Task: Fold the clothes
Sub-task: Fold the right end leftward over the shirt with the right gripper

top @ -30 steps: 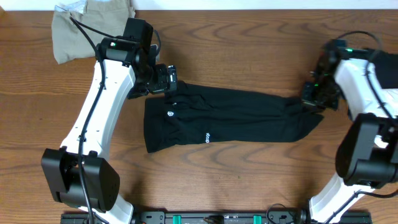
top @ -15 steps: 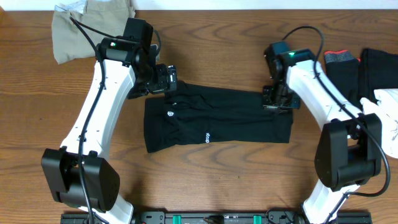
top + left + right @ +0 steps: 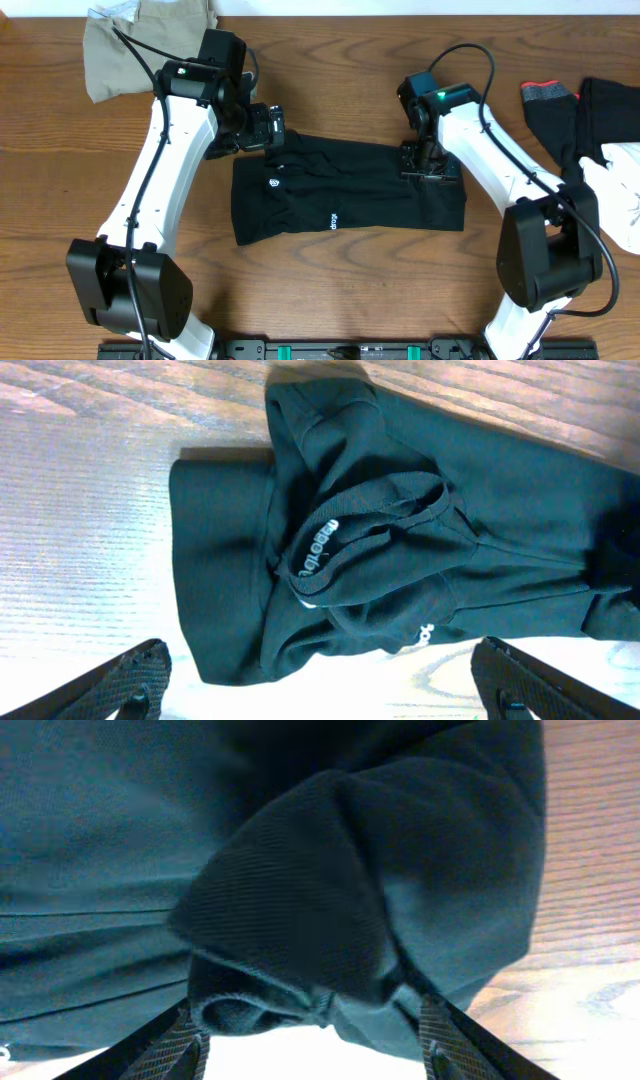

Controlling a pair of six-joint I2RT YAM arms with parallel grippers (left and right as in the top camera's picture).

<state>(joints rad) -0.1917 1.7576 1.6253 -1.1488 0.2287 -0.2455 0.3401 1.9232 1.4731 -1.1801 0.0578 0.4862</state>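
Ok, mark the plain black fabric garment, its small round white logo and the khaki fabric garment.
Plain black fabric garment (image 3: pixel 370 190): overhead, mid-panel.
Small round white logo (image 3: pixel 275 183): overhead, its centre.
Khaki fabric garment (image 3: pixel 100 70): overhead, flat middle.

A brown wooden table (image 3: pixel 340 290) with dark, wavy grain fills nearly the whole overhead view. Along the top edge runs 1 narrow white strip (image 3: pixel 420 7); I cannot tell if it is wall or floor. The light is even and the shadows are soft. In the left wrist view the wood shines pale.
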